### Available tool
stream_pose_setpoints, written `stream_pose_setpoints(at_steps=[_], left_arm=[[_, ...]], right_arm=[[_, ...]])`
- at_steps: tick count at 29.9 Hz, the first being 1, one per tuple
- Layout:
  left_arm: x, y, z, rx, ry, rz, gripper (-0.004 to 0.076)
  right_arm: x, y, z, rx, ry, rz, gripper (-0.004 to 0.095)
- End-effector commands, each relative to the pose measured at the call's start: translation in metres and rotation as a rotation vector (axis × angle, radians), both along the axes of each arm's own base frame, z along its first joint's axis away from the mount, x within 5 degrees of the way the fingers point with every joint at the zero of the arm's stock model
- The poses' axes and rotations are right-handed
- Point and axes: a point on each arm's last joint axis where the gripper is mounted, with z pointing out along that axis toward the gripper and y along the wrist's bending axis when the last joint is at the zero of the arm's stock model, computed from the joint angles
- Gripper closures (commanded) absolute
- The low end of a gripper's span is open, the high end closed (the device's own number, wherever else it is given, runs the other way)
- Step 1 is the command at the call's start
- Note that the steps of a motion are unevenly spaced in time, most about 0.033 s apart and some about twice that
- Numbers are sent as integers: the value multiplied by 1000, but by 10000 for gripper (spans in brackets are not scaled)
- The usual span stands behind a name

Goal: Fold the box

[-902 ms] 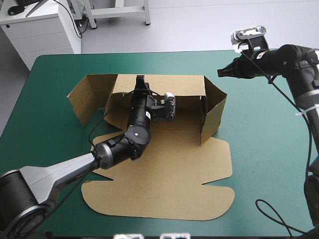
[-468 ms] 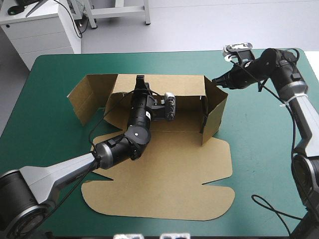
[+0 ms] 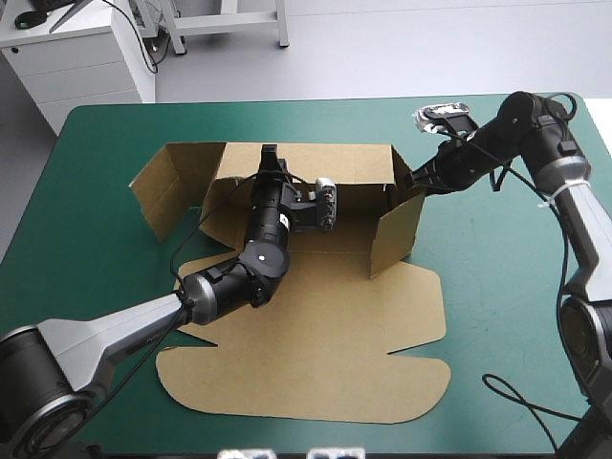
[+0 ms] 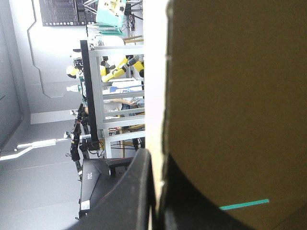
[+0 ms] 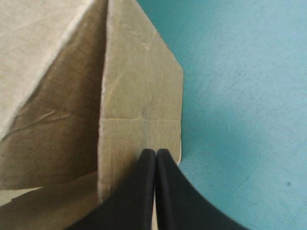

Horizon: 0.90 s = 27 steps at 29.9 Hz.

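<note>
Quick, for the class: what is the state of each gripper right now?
Left gripper: shut on the box, at its back wall.
Right gripper: fingers shut, holding nothing, tip against the side flap.

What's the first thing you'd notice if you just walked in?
A big brown box lies half folded in the middle of the teal-green table, its far wall standing. The left gripper pinches that wall's top edge, and the right gripper, shut, noses at the right-hand flap.

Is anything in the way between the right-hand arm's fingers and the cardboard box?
Nothing visible stands between them. The right gripper, fingers shut to a point, has its tip right at the box's right side wall. Beside the wall there is only bare teal-green cover.
</note>
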Motion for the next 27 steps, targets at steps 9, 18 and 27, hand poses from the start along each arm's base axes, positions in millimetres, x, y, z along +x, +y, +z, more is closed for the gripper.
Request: stream_pose_setpoints(at_steps=[9,18,27], left_arm=[[-5,-1,30,4,-120,-64,731],[-5,-2,30,4,-118,-67,731],[-5,-2,30,4,-118,-67,731]], right_arm=[[-49,-5,13,78,-264,-23,920],[-57,-5,-21,80,-291,-5,922],[-65,4,-19,114,-313,184,846]])
